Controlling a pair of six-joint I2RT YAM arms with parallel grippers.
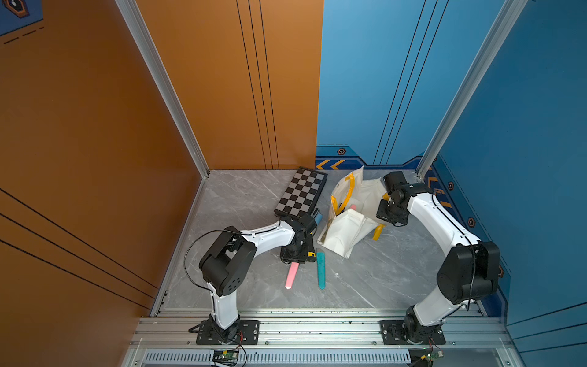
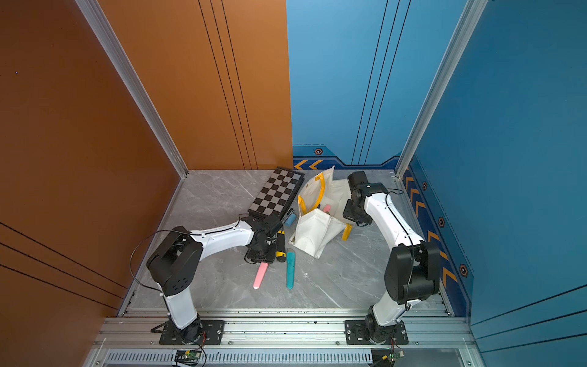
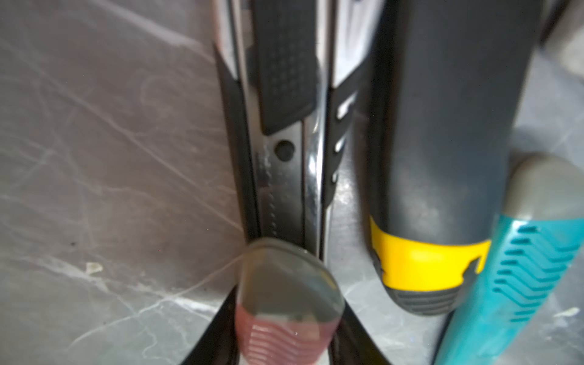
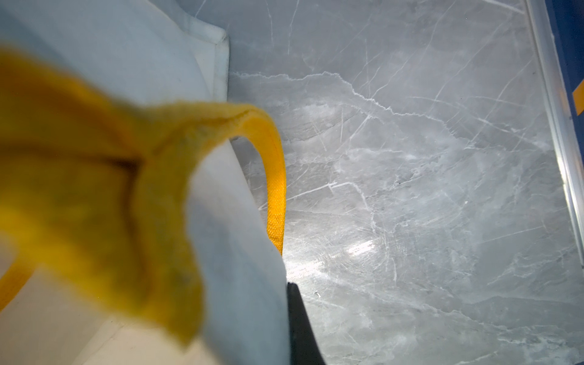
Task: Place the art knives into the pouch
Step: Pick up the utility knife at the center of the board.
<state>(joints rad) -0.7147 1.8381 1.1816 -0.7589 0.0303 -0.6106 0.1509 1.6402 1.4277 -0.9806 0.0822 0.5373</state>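
Observation:
A pink art knife (image 1: pixel 292 275) lies on the grey marble table, and my left gripper (image 1: pixel 293 259) stands over its far end. In the left wrist view the two black fingers are on both sides of this pink knife (image 3: pixel 284 341), and my left gripper (image 3: pixel 287 303) is still closing on it. The cream-white pouch (image 1: pixel 349 225) with yellow handles lies open to the right. My right gripper (image 1: pixel 389 209) is shut on its fabric rim. In the right wrist view the pouch (image 4: pixel 110 47) hides all but one black finger (image 4: pixel 300 322). A second pink knife (image 1: pixel 352 207) shows inside the pouch.
A teal knife (image 1: pixel 320 268) lies beside the pink one, with a black-and-yellow knife (image 3: pixel 442 158) and a black-and-silver knife (image 3: pixel 284 158) close by. A folding chessboard (image 1: pixel 300 193) sits behind, with a blue cylinder (image 1: pixel 318 217) at its near corner. Walls close the table's sides.

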